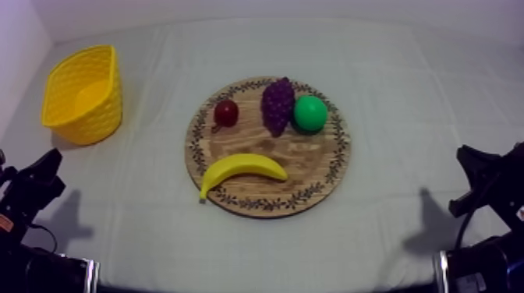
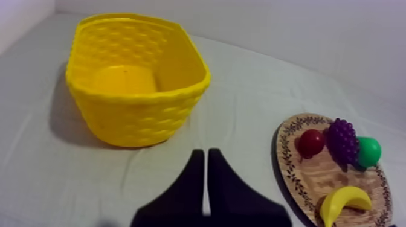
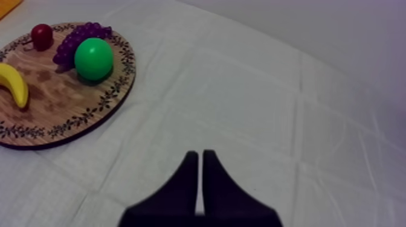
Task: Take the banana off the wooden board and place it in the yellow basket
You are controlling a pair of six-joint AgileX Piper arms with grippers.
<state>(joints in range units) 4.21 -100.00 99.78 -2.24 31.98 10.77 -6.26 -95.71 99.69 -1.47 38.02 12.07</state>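
Note:
A yellow banana (image 1: pixel 241 169) lies curved on the near part of the round wooden board (image 1: pixel 323 167), which sits mid-table. The yellow basket (image 1: pixel 84 95) stands at the far left, with nothing in it. My left gripper (image 1: pixel 47 173) is held up at the left edge, well apart from the board; its fingers lie together as a narrow wedge (image 2: pixel 205 166) pointing between the basket (image 2: pixel 136 78) and the board (image 2: pixel 290 160), with the banana (image 2: pixel 345 203) beyond. My right gripper (image 1: pixel 474 160) is held up at the right, shut (image 3: pixel 200 162) over bare cloth, the banana (image 3: pixel 14 84) far off.
On the board's far half sit a small red fruit (image 1: pixel 226 113), a bunch of purple grapes (image 1: pixel 277 104) and a round green fruit (image 1: pixel 310 113). Grey-white cloth surrounds the board, with free room between it and the basket.

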